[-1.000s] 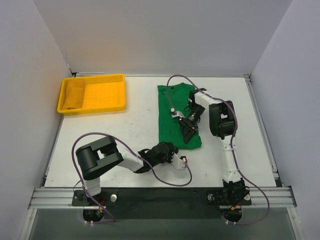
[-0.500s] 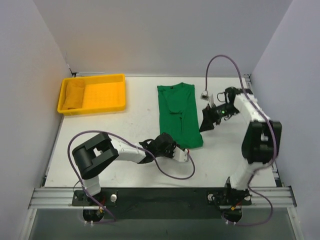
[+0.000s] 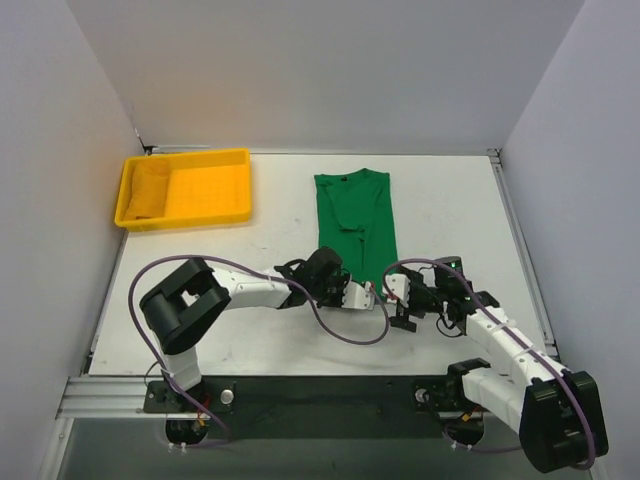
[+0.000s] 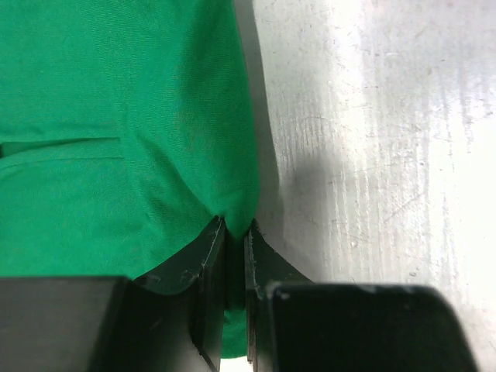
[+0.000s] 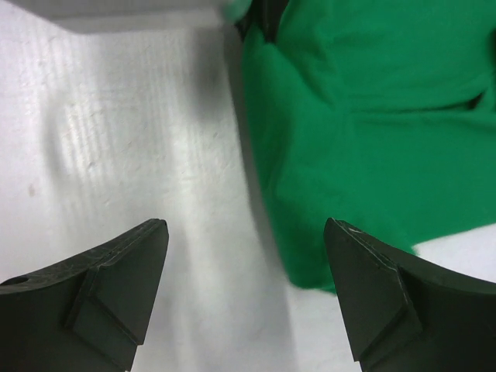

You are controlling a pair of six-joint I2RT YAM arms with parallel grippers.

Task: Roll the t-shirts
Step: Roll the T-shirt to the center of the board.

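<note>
- Table (image 3: 250, 250): white, with walls on three sides. There is bare room on both sides of the shirt and between shirt and tray.
- T-shirt (image 3: 357, 215): plain green, lying flat in a long strip right of centre, collar toward the far wall, near hem at the grippers.
- Tray (image 3: 185, 220): yellow, in the far left corner, well apart from the shirt, with a yellow cloth (image 3: 148, 190) at its left end.
- Left gripper (image 4: 235, 232): jaws narrow, pinching the shirt's near hem.
- Right gripper (image 5: 246, 229): jaws wide, holding nothing, at the shirt's near right corner, just beside the left gripper.
- Cable (image 3: 345, 335): a purple loop fixed to the left arm, above the table by the left gripper.
</note>
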